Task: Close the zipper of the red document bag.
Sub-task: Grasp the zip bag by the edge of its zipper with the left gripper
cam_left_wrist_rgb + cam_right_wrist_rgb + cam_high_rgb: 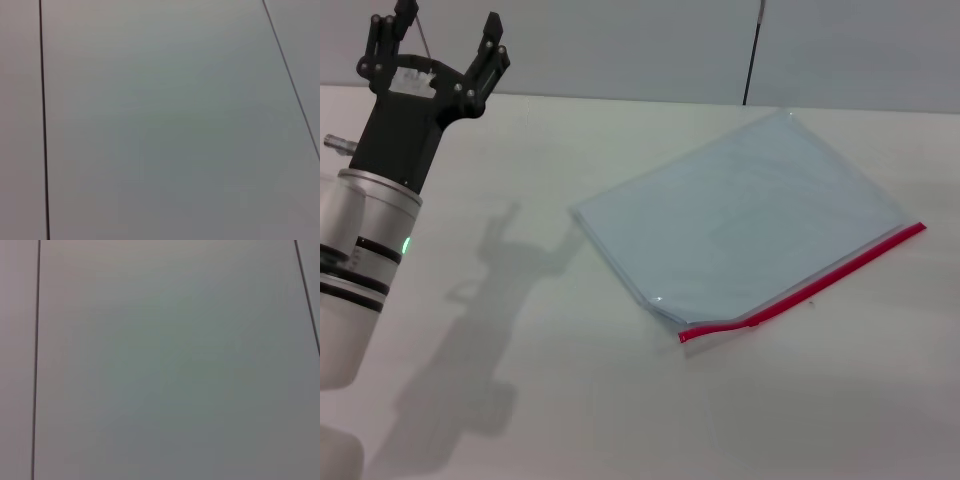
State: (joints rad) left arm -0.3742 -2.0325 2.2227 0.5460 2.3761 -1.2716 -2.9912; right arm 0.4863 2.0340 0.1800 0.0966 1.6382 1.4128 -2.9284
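Observation:
The red document bag [750, 215], a flat translucent pale blue-grey pouch, lies at an angle on the white table right of centre in the head view. Its zipper [810, 285], a thin bright red strip, runs along the pouch's near long edge from the near corner up to the right. My left gripper [448, 45] is raised at the far left, well apart from the bag, open with nothing between its black fingers. The right gripper is out of view. Both wrist views show only grey wall panels.
The white table [570, 400] spreads around the bag on all sides. A grey wall with a dark vertical seam [752, 50] stands behind the table's far edge. The left arm's shadow falls on the table left of the bag.

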